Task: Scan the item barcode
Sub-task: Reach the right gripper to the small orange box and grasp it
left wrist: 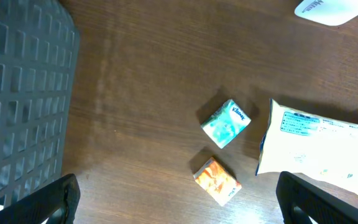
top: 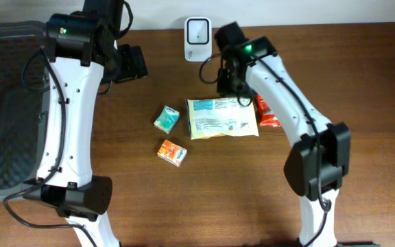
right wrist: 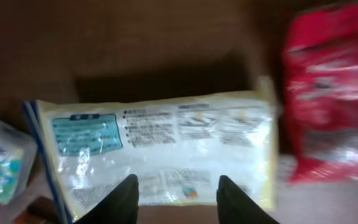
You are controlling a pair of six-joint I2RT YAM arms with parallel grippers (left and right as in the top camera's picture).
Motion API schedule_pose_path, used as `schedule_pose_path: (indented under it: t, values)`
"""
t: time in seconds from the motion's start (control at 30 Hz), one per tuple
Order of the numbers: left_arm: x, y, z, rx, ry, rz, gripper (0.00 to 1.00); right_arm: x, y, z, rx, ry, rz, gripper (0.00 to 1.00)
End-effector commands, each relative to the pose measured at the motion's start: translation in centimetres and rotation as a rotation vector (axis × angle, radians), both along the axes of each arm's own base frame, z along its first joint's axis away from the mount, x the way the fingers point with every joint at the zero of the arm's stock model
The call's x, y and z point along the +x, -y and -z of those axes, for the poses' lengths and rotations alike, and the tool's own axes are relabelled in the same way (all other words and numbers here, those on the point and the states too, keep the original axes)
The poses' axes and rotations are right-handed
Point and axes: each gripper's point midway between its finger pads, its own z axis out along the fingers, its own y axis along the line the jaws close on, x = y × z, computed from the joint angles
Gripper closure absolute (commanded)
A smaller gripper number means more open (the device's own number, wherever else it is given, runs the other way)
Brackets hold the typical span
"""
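Observation:
The item, a flat white and yellow package (top: 223, 118) with printed labels, lies on the brown table below the white barcode scanner (top: 197, 30). My right gripper (top: 227, 81) hovers over the package's far edge. In the right wrist view its two dark fingers stand apart above the package (right wrist: 166, 143), with nothing between them (right wrist: 178, 199). My left gripper (top: 132, 63) hangs wide open and empty to the left of the scanner. Its fingers frame the lower corners of the left wrist view (left wrist: 179, 205), where the package (left wrist: 319, 146) lies at the right and the scanner (left wrist: 331, 9) shows at the top edge.
A teal tissue pack (top: 166, 119) and an orange box (top: 172, 152) lie left of the package. A red packet (top: 267, 113) lies against its right side. A dark mesh basket (top: 5, 103) fills the table's left end.

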Motion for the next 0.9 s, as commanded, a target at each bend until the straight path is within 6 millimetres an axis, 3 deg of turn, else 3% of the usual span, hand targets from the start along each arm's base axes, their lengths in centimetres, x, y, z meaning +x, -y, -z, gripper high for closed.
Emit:
schedule_pose_path:
  t: [0.0, 0.03, 0.1, 0.17, 0.23, 0.33, 0.4, 0.43, 0.5, 0.7, 0.87]
  values:
    - [0.1, 0.1, 0.1, -0.002, 0.0, -0.002, 0.01, -1.3, -1.4, 5.6, 0.043, -0.094, -0.032, 0.59]
    - [0.1, 0.1, 0.1, -0.002, 0.0, -0.002, 0.01, -1.1, -1.4, 6.8, 0.045, -0.084, -0.033, 0.54]
    - [0.1, 0.1, 0.1, -0.002, 0.0, -0.002, 0.01, -0.9, -1.4, 8.2, 0.053, -0.065, -0.033, 0.53]
    - [0.1, 0.1, 0.1, -0.002, 0.0, -0.002, 0.01, -0.1, -0.8, 8.1, 0.011, -0.023, -0.034, 0.49]
    - [0.1, 0.1, 0.1, -0.002, 0.0, -0.002, 0.01, 1.4, 0.7, 5.9, -0.036, 0.031, -0.025, 0.37]
    - [0.1, 0.1, 0.1, -0.002, 0.0, -0.002, 0.01, 3.2, 3.6, 0.7, -0.055, 0.058, 0.028, 0.34]
    - [0.1, 0.1, 0.1, -0.002, 0.0, -0.002, 0.01, 3.1, 4.1, -2.3, -0.005, 0.044, 0.011, 0.31]
    - [0.1, 0.1, 0.1, -0.002, 0.0, -0.002, 0.01, 2.1, 2.4, -4.2, 0.113, 0.012, -0.107, 0.17]
    - [0.1, 0.1, 0.1, -0.002, 0.0, -0.002, 0.01, 0.0, -0.8, -5.5, 0.285, -0.048, -0.263, 0.01]
    - [0.1, 0.1, 0.1, -0.002, 0.0, -0.002, 0.01, -3.9, -5.3, -2.3, 0.275, -0.141, -0.453, 0.01]
    - [0.1, 0.1, 0.1, -0.002, 0.0, -0.002, 0.01, -4.9, -8.0, 0.4, 0.235, -0.128, -0.523, 0.01]
